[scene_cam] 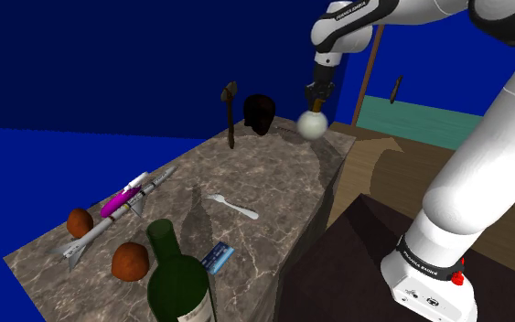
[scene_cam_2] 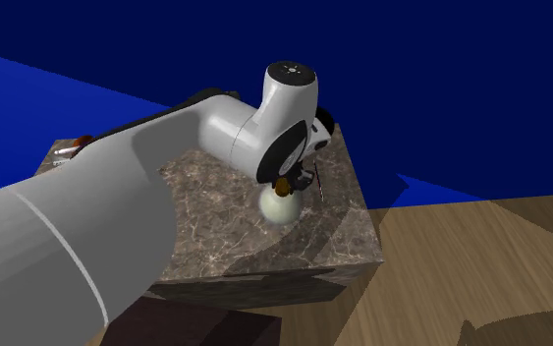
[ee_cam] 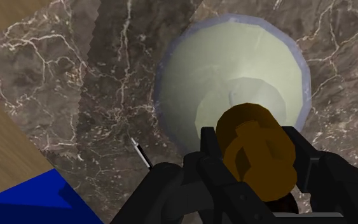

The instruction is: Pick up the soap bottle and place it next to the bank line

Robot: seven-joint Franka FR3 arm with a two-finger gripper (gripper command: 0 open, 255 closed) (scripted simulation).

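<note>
Where the white arm reaches over the far right corner of the marble desk [scene_cam: 273,174], the gripper [scene_cam: 316,102] points downward. Its black fingers [ee_cam: 209,162] are clamped on the brown cap of the soap bottle [scene_cam: 313,125], whose body is round and pale. Whether the bottle's base touches the desk cannot be told. At the near edge lies a blue card [scene_cam: 217,257], just to the shoulder view's right of a green wine bottle [scene_cam: 178,284] and well apart from the soap bottle. A white utensil [scene_cam: 232,207] lies mid-desk, and a grey toy rocket [scene_cam: 118,215] lies toward the shoulder view's left.
</note>
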